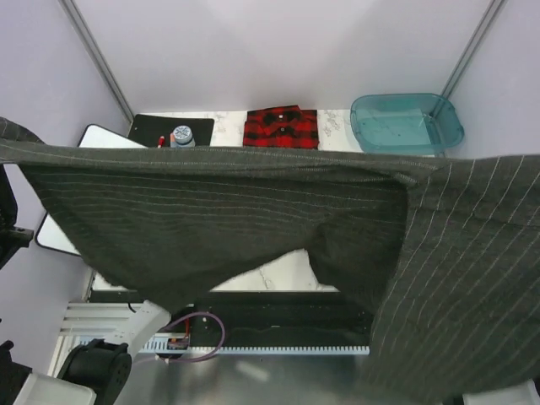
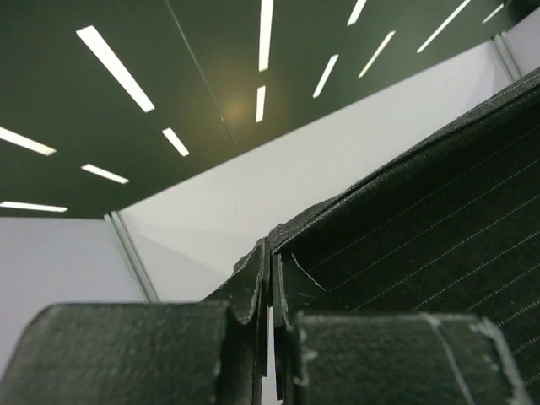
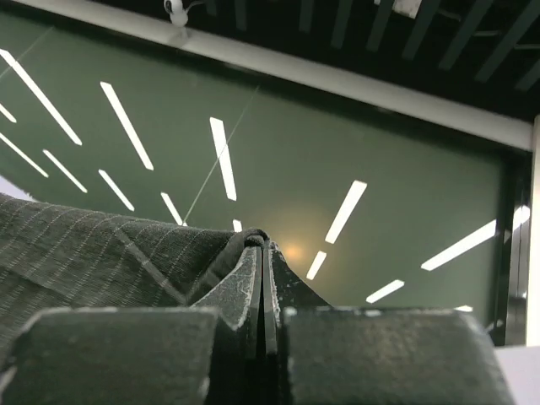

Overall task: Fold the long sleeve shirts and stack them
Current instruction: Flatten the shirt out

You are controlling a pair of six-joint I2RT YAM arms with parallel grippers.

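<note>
**Charcoal pinstripe cloth stretched aloft between two pinching tools**

Charcoal woven cloth with fine pale lines, the pinstriped shirt (image 1: pixel 253 211) hangs spread across the top view, above the white marbled surface (image 1: pixel 283 272). Its top edge is taut and its lower edge sags in a loose curve. The left tool (image 2: pixel 268 333) has its textured dark pads pressed together on a folded seam of the shirt. The right tool (image 3: pixel 263 329) pinches another rumpled edge in the same way. At the far edge of the surface the red-and-black plaid shirt (image 1: pixel 281 126) lies folded into a neat rectangle, between a flat black board (image 1: pixel 164 128) and a translucent teal tub (image 1: pixel 405 122).
</note>
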